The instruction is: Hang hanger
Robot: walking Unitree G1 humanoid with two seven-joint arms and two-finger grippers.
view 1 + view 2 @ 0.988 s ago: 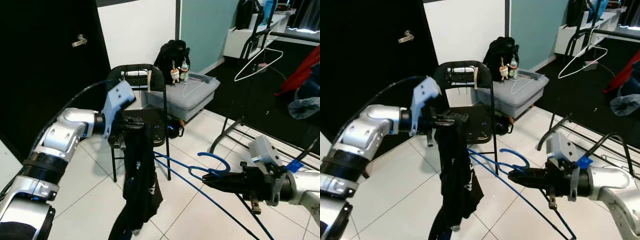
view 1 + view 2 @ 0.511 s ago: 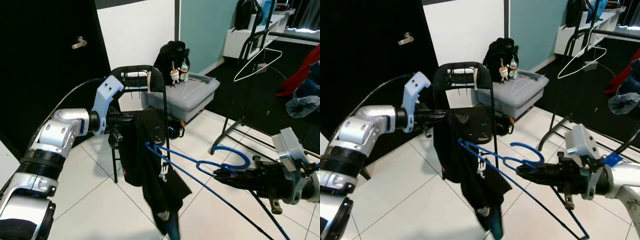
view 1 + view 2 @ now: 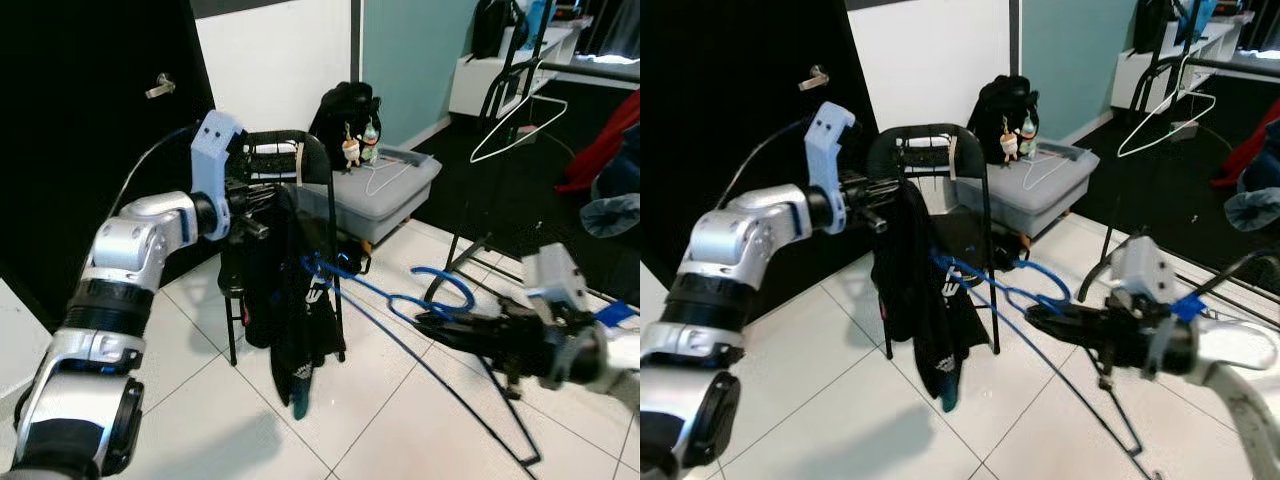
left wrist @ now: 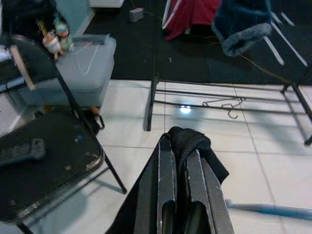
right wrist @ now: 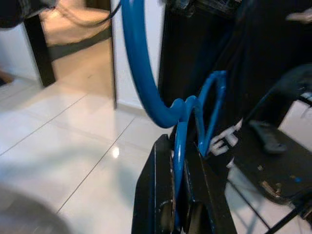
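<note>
White tiles lie under a chair (image 3: pixel 300 170) at 11 o'clock, before which a garment (image 3: pixel 290 290) is held up pinched in the closed left gripper (image 4: pixel 178 161) so that the blue hanger (image 3: pixel 400 300), clamped by its neck in the right gripper (image 5: pixel 178 161) at 4 o'clock, can be threaded in.

Shiny tile, matt cloth, glossy blue wire

The floor (image 3: pixel 400 420) is glossy white tile that mirrors light. The blue hanger (image 3: pixel 400 300) looks like smooth, glossy coated wire; the garment (image 3: pixel 290 300) in the left gripper is matt black cloth with white print. The chair (image 3: pixel 320 170) at centre has a dull black metal frame and a scuffed matt seat. The arms (image 3: pixel 130 245) are brushed silver metal, their fingers (image 4: pixel 168 190) smooth black plastic. The far grey bin (image 3: pixel 390 185) is matt plastic.
</note>
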